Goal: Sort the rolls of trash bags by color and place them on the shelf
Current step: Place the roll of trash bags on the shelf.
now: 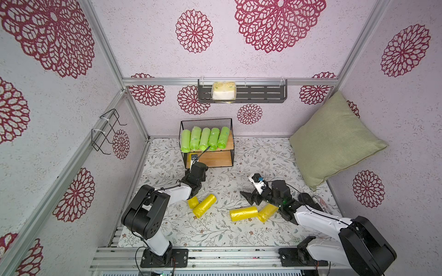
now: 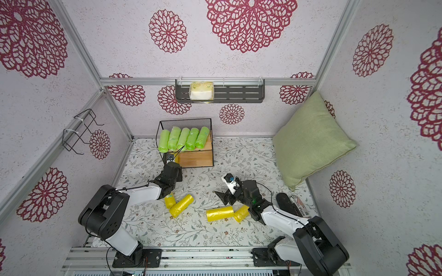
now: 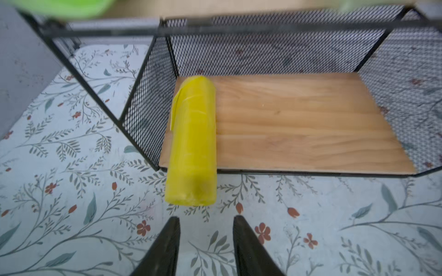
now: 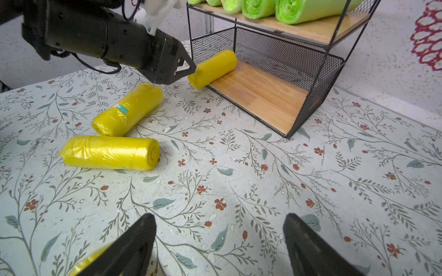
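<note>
Where the left arm reaches to the foot of the shelf (image 1: pixel 215 159), the left jaws stand apart with a narrow gap and nothing between them, their black fingertips (image 3: pixel 173 229) just short of the near end of a yellow roll (image 3: pixel 192 143); that roll lies lengthwise on the lower wooden board, close against the mesh side wall, its near end jutting past the board's front edge over the table (image 1: pixel 239 229); the right wrist view shows the same roll with the left jaws' tips right at its end, though whether they touch it I cannot tell; on the upper board five green rolls (image 1: pixel 204 139) lie side by side in a row, filling most of it; four more yellow rolls (image 1: pixel 204 205) lie on the table in two pairs; one pair lies beside the left forearm, the two touching, one of them bearing a teal sticker (image 4: pixel 123 108); the other pair (image 1: pixel 243 213) lies touching by the right arm; the right jaws gape wide and empty, fingertips (image 4: pixel 141 231) low over the floral table, with the edge of a yellow roll showing just beside one of them; a pale green cushion (image 1: pixel 334 141) leans against the right wall, well apart from the shelf.
</note>
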